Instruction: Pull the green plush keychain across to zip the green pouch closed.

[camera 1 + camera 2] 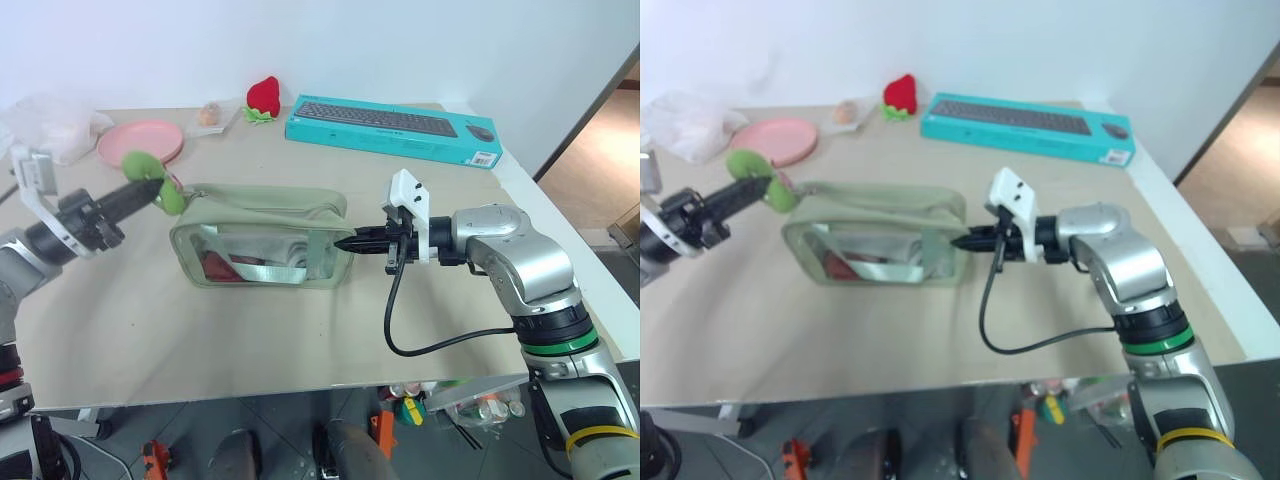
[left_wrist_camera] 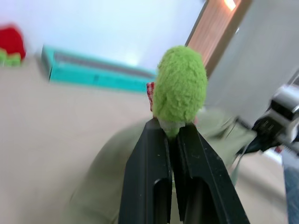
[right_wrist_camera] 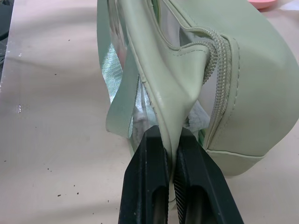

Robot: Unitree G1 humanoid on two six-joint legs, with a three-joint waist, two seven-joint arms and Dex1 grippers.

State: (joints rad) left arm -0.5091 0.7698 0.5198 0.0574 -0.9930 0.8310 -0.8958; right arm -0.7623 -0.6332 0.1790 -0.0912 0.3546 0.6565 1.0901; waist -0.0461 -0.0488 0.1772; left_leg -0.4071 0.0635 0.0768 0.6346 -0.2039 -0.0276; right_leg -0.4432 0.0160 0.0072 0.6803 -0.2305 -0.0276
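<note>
1. L claw [image 1: 150, 190] was clamped on the green plush keychain [image 1: 152, 177], held just above the green pouch's [image 1: 262, 238] L end.
2. R claw [image 1: 352, 242] was pinched on the pouch's R end fabric.
3. Pouch lay mid-desk [image 1: 300, 330], clear panel facing the robot; teal keyboard box [image 1: 395, 128] sat behind.

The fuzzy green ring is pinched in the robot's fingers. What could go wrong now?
The left gripper pinches only the soft edge of the fuzzy green ring, so it might slip out when pulled. The right gripper holds just a thin fold at the end of the pouch, so the pouch could slide or tip instead of zipping.
</note>
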